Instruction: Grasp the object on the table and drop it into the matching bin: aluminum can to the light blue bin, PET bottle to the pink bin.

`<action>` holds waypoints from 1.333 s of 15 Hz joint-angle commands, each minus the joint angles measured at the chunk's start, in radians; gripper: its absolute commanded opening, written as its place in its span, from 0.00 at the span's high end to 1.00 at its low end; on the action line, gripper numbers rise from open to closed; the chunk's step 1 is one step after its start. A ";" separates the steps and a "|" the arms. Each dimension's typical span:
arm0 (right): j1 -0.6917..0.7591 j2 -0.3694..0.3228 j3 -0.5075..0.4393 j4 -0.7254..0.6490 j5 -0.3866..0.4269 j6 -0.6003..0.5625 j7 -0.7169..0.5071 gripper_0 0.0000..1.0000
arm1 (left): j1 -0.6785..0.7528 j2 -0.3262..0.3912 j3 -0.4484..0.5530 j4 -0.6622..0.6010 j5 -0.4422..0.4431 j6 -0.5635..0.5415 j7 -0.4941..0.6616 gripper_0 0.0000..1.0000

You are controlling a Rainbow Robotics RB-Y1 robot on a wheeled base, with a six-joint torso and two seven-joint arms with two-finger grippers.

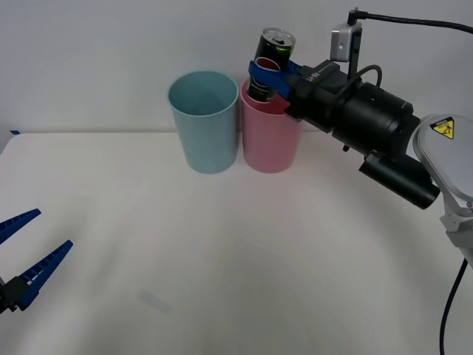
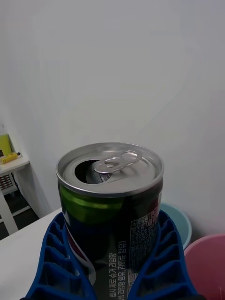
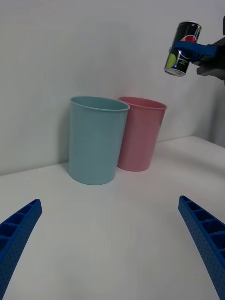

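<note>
My left gripper (image 1: pixel 26 259) waits raised over the left side of the worktop (image 1: pixel 222 251), jaws wide and empty. Beyond it the surface lies bare up to the two bins, which stand touching by the wall. My right gripper (image 1: pixel 267 74) clamps the aluminum can (image 1: pixel 272 55) mid-body, held upright in the air above the pink bin (image 1: pixel 270 137). I judge I must carry it leftward over the light blue bin (image 1: pixel 203 122), staying above both rims, then release squarely over its mouth.

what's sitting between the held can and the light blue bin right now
The pink bin: in the front view, the right claw holds the can above it, with the light blue bin just beyond.
</note>
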 commanded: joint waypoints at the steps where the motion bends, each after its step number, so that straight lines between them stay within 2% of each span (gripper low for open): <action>1: -0.133 0.071 0.004 0.173 0.034 0.000 0.012 1.00 | 0.000 0.000 0.000 0.000 0.000 0.000 0.000 0.00; 6: -0.348 0.212 0.007 0.484 0.120 0.038 0.050 1.00 | 0.000 0.000 0.000 0.000 0.000 0.000 0.000 0.00; 9: -0.450 0.285 0.020 0.642 0.119 0.115 0.130 1.00 | 0.000 0.000 0.000 0.000 0.000 0.000 0.000 0.00; 12: -0.538 0.345 0.073 0.785 0.060 0.225 0.214 1.00 | 0.000 0.000 0.000 0.000 0.000 0.000 0.000 0.00; 15: -0.552 0.348 0.142 0.802 0.011 0.291 0.222 1.00 | 0.000 0.000 0.000 0.000 0.000 0.000 0.000 0.00; 19: -0.553 0.348 0.149 0.802 0.010 0.291 0.224 1.00 | 0.000 0.000 0.000 0.000 0.000 0.000 0.000 0.00; 20: -0.552 0.348 0.149 0.802 0.010 0.291 0.225 0.93 | 0.000 0.000 0.000 0.000 0.000 0.000 0.000 0.00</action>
